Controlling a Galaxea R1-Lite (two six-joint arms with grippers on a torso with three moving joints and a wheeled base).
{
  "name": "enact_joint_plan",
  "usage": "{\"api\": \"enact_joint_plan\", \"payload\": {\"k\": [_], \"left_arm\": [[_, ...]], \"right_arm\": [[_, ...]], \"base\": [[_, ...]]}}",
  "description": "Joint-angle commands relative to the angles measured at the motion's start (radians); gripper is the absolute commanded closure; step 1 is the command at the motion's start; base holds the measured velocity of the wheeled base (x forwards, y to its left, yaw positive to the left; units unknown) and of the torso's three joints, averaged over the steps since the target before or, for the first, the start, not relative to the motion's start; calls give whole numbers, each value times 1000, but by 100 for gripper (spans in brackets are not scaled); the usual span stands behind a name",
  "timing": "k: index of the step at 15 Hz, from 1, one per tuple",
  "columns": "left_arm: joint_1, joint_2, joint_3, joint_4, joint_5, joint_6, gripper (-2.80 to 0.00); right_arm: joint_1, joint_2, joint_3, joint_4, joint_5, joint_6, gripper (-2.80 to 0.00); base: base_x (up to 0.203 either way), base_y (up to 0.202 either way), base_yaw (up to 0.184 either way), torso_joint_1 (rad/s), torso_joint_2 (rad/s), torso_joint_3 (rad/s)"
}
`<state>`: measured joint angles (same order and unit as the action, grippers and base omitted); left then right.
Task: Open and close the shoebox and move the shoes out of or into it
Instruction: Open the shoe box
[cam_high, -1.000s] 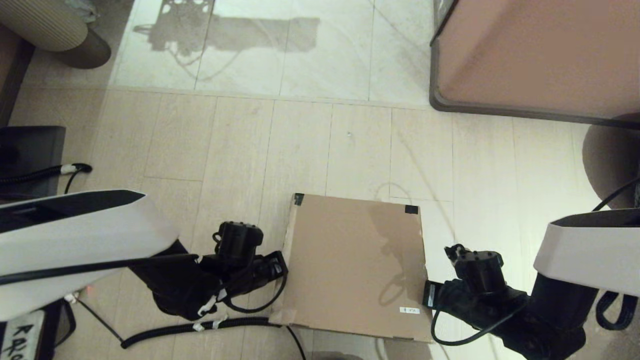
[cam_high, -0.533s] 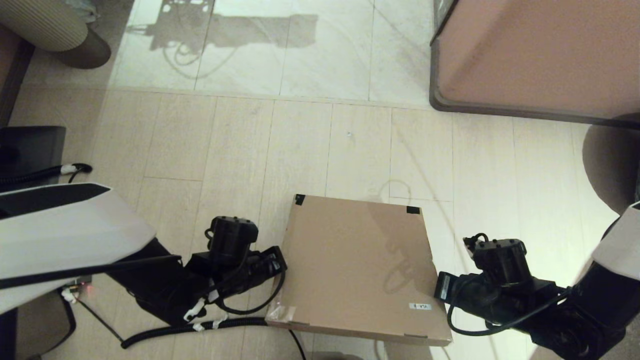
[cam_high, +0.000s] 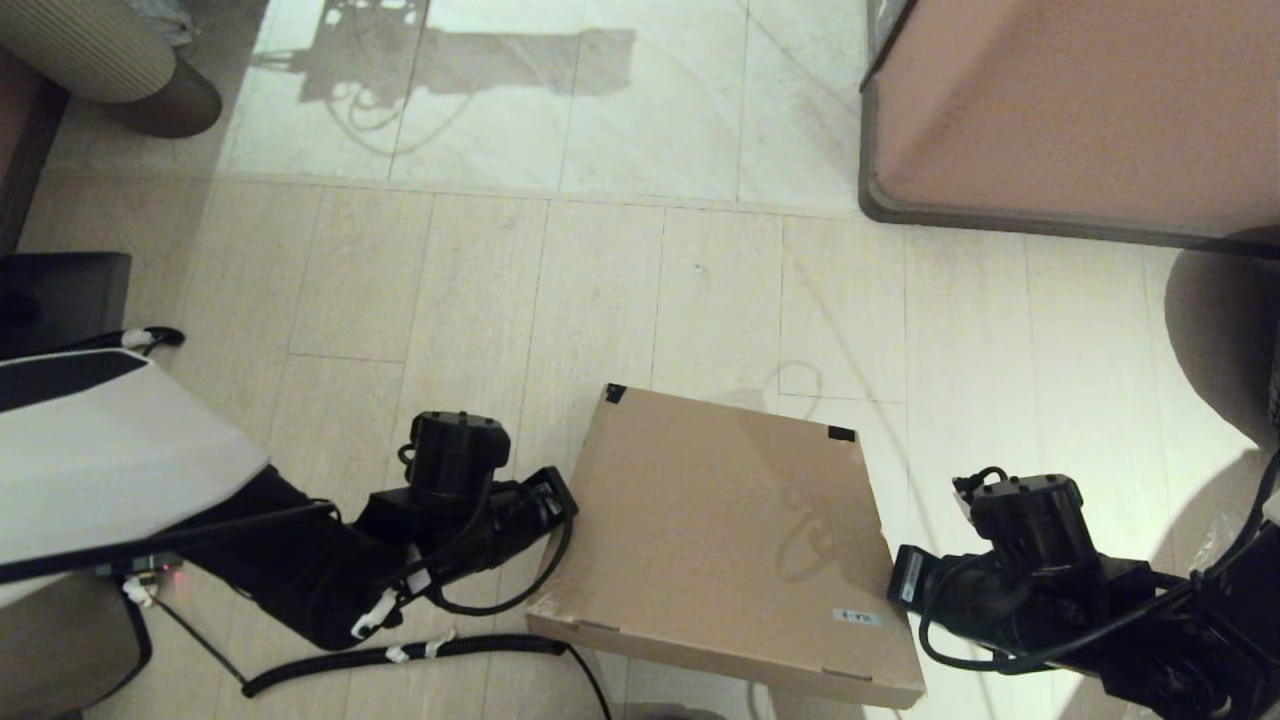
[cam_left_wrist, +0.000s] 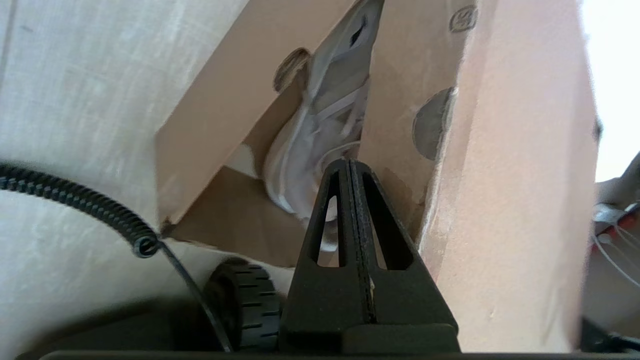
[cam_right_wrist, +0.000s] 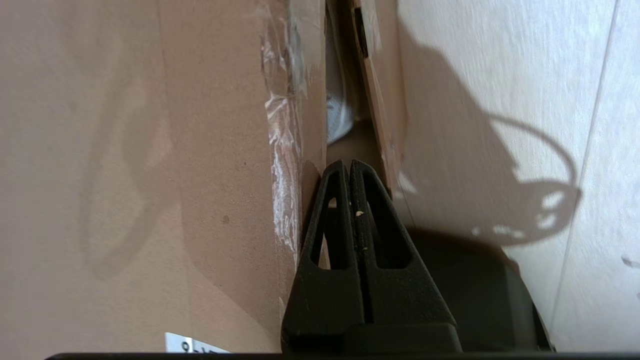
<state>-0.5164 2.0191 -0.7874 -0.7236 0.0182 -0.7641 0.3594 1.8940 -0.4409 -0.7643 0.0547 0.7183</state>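
Note:
The brown cardboard shoebox (cam_high: 720, 520) lies on the floor in the head view, its lid tilted up at the near edge, with dark tape on the two far corners and a white label near the right front. My left gripper (cam_high: 552, 505) is shut, tucked under the lid's left edge. In the left wrist view the shut left gripper (cam_left_wrist: 350, 163) points into the gap, where a white sneaker (cam_left_wrist: 310, 150) shows inside the box. My right gripper (cam_high: 905, 585) is shut under the lid's right edge. The right wrist view shows the right gripper (cam_right_wrist: 348, 164) at the slit, with a bit of white shoe (cam_right_wrist: 337, 120) behind.
A large pinkish-brown cabinet (cam_high: 1070, 110) with dark edging stands at the back right. A black coiled cable (cam_high: 400, 655) runs along the floor near the box's left front. A dark unit (cam_high: 60, 300) sits at the left, and a round dark shape (cam_high: 1215, 330) at the right.
The lid's near edge has lifted and the gap below it has widened. Both grippers moved with it, mostly upward, both staying shut.

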Motion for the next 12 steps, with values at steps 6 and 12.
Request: {"api": "enact_joint_plan", "payload": {"k": [6, 12], "left_arm": [[-4, -19, -18, -2, 25, -23, 0], [2, -17, -38, 9, 28, -24, 0]], "right_arm": [[3, -10, 16, 3, 14, 68, 0], [3, -6, 14, 5, 28, 124, 0]], "base": [[0, 0, 0, 0, 0, 0], [0, 0, 0, 0, 0, 0]]}}
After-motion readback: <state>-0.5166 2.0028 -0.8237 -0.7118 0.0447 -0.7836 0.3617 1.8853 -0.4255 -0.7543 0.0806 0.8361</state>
